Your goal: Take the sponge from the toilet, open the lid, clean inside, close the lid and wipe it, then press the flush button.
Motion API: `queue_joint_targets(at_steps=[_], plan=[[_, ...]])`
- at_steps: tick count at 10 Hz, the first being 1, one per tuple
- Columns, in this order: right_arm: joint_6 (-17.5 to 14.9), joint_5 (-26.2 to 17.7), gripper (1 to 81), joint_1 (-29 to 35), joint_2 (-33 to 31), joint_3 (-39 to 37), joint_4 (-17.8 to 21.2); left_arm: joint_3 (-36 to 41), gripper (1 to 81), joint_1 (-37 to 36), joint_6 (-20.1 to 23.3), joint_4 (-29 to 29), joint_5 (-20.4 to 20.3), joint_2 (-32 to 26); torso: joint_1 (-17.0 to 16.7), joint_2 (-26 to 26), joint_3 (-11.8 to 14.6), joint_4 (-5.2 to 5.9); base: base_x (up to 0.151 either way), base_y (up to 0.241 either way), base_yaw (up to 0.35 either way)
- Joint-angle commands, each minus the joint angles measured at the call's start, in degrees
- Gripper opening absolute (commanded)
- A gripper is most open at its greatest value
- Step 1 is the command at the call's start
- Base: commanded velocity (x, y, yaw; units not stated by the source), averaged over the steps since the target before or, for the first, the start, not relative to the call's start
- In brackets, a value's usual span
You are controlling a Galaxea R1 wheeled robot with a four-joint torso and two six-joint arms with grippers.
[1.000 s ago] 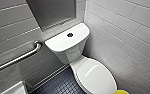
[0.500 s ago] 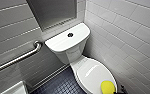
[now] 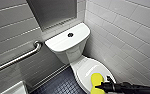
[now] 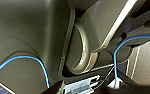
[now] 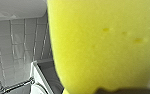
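Ok: sponge in the right gripper, lid down

Right gripper [image 3: 104, 86] comes in from the lower right of the head view and looks pinched on the sponge [image 3: 96, 79]. The dark tips overlap the sponge's middle. On the right wrist camera the yellow foam sits right in front of the lens, which fits a grip, but that's my read; the pads themselves aren't visible.

The sponge is over the front half of the lid [image 3: 87, 71]. I can't tell whether it touches the lid or is just above it. Its long axis runs roughly from the gripper toward the tank.

The lid is down flat on the toilet [image 3: 74, 56]. The lid's long axis follows the same line, with the hinge end at the tank and the free front edge near the gripper. So the liftable edge is on the right arm's side, close under the hand.

The flush button [image 3: 70, 34] is on top of the tank cover, well beyond the sponge, up and left of the gripper. The grab bar [image 3: 18, 58] on the left wall is well apart from all this.

Left arm: its gripper is open. Its camera faces the robot's own dark shell and a blue cable [image 4: 121, 50], so the right arm is clearly the nearer one.
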Motion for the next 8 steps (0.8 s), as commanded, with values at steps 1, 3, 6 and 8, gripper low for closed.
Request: queue_joint_targets(at_steps=[1,3,6,8], plan=[[1.8,-7.0,1.0,9.3,4.8,-4.1,-0.8,1.5,81.1,1.4,0.0,-0.5,4.6,-0.4,0.0,0.0,0.0,0.00,0.000,0.000,0.000],[1.7,-7.0,1.0,12.3,9.4,-7.5,-1.1,1.4,81.1,1.3,0.0,-0.6,4.6,-0.7,0.0,0.0,0.0,0.00,0.000,0.000,0.000],[1.9,-6.9,1.0,14.8,15.9,-12.6,-1.0,1.4,81.1,1.4,0.0,-0.8,4.6,-0.6,0.0,0.0,0.0,0.00,0.000,0.000,0.000],[1.9,-6.0,1.0,15.9,20.7,-17.0,-1.0,1.3,81.1,1.4,0.0,-0.9,4.7,-0.7,0.0,0.0,0.0,0.00,0.000,0.000,0.000]])
